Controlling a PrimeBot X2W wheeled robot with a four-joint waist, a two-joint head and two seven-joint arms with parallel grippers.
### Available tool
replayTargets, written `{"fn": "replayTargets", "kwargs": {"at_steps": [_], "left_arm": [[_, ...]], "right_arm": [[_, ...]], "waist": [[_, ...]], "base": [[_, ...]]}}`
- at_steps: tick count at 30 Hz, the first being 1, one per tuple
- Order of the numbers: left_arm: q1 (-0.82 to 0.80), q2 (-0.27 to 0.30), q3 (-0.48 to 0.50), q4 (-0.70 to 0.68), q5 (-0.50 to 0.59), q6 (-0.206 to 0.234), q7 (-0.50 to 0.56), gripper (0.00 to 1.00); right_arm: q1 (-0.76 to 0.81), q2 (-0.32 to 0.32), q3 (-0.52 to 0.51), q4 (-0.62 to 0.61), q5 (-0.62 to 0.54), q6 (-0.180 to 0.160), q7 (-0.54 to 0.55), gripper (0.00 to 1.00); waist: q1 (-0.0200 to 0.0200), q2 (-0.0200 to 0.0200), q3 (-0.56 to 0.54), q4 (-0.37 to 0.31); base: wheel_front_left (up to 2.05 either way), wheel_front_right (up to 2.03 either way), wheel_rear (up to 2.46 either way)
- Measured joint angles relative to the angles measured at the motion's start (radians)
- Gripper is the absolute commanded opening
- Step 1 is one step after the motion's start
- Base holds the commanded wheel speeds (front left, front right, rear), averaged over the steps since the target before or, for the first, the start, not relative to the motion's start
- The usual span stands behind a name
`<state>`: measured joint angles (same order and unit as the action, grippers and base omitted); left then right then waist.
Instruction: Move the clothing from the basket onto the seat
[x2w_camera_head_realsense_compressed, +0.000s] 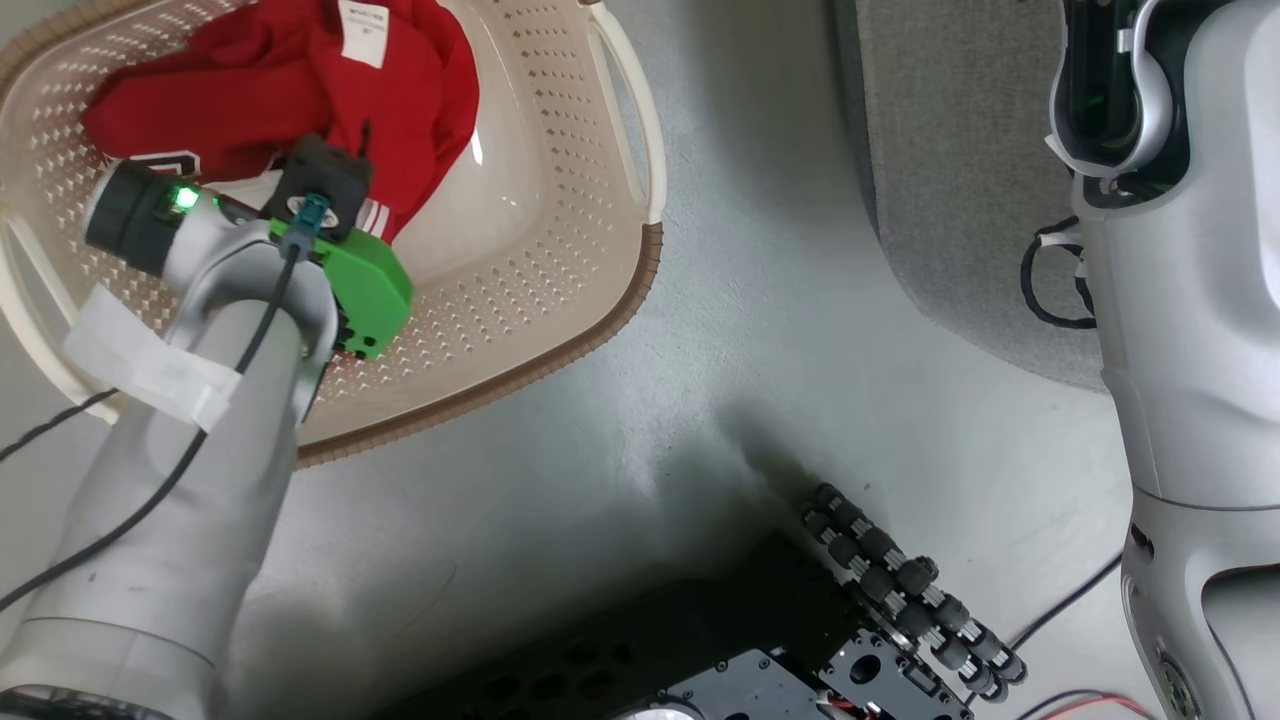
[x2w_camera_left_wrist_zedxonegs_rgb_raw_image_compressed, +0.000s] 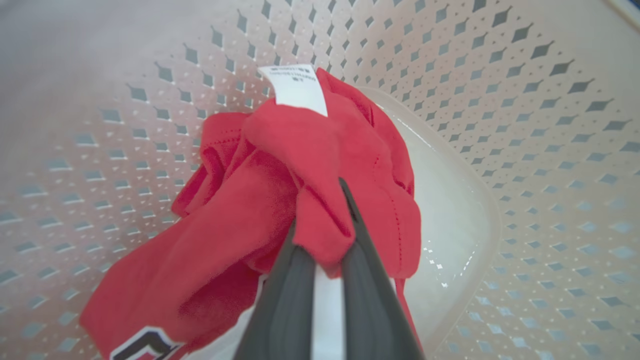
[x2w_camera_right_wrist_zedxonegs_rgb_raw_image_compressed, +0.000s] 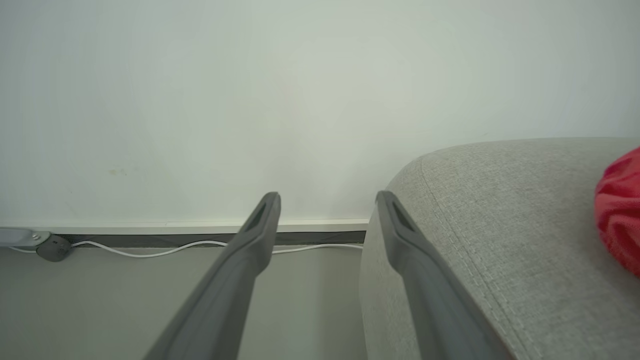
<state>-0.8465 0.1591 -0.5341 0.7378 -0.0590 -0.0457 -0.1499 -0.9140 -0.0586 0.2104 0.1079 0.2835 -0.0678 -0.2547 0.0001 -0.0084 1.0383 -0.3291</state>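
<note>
Nearest to us, our left fingers (x2w_camera_left_wrist_zedxonegs_rgb_raw_image_compressed: 290, 300) rise from the bottom of the left wrist view, and the left jaws are drawn narrow on a fold of the red clothing (x2w_camera_left_wrist_zedxonegs_rgb_raw_image_compressed: 250, 225), which bulges out between the tips and above them. The clothing lies bunched inside the basket (x2w_camera_left_wrist_zedxonegs_rgb_raw_image_compressed: 525, 100), against its perforated cream wall and over part of its smooth floor. A white care label (x2w_camera_left_wrist_zedxonegs_rgb_raw_image_compressed: 297, 87) stands at the top of the bundle, and a patch of black-and-white lettering (x2w_camera_left_wrist_zedxonegs_rgb_raw_image_compressed: 145, 345) shows at its lower left edge. In the head view our left forearm (x2w_camera_head_realsense_compressed: 200, 430) reaches from the lower left into the basket, its green wrist mount (x2w_camera_head_realsense_compressed: 365, 285) over the red heap, and the fingers are hidden beneath the wrist there. The basket stands on the grey floor (x2w_camera_head_realsense_compressed: 750, 400) with its brown rim toward us, and the seat (x2w_camera_head_realsense_compressed: 960, 170) lies apart from it at the upper right, partly behind our right arm (x2w_camera_head_realsense_compressed: 1190, 300). In the right wrist view our right fingers (x2w_camera_right_wrist_zedxonegs_rgb_raw_image_compressed: 240, 280) point toward a pale wall (x2w_camera_right_wrist_zedxonegs_rgb_raw_image_compressed: 250, 100), and the right jaws stand wide with nothing between them. One finger overlaps the rounded corner of the seat, though we cannot tell whether it touches. A red garment (x2w_camera_right_wrist_zedxonegs_rgb_raw_image_compressed: 620, 210) lies on the seat at the right edge of that view, and a white cable (x2w_camera_right_wrist_zedxonegs_rgb_raw_image_compressed: 150, 248) runs along the foot of the wall
</note>
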Motion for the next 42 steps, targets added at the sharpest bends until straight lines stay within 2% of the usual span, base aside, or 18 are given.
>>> {"fn": "replayTargets", "kwargs": {"at_steps": [9,18,31,42], "left_arm": [[0.001,-0.065,-0.013,0.001,-0.035,-0.022,-0.073,0.0],[0.008,-0.083,-0.028,-0.038,-0.046,-0.035,-0.098,0.0],[0.033,-0.111,0.016,-0.155,-0.161,-0.044,-0.102,0.0],[0.082,-0.116,0.001,-0.226,-0.171,-0.056,-0.102,0.0]], "right_arm": [[0.026,0.001,-0.004,0.038,-0.019,0.006,0.0,1.0],[0.119,0.001,-0.008,0.092,-0.047,0.018,0.0,1.0],[0.232,0.0,-0.043,0.143,-0.056,0.032,0.0,1.0],[0.341,0.0,-0.075,0.188,-0.054,0.036,0.0,1.0]], "waist": [[-0.0001,0.0,-0.064,0.021],[-0.0001,0.0,-0.164,0.067],[-0.0001,0.0,-0.338,0.147],[-0.0001,0.0,-0.482,0.197]], "base": [[0.0,0.0,0.0],[0.0,0.0,0.0],[0.0,0.0,0.0],[0.0,0.0,0.0]]}}
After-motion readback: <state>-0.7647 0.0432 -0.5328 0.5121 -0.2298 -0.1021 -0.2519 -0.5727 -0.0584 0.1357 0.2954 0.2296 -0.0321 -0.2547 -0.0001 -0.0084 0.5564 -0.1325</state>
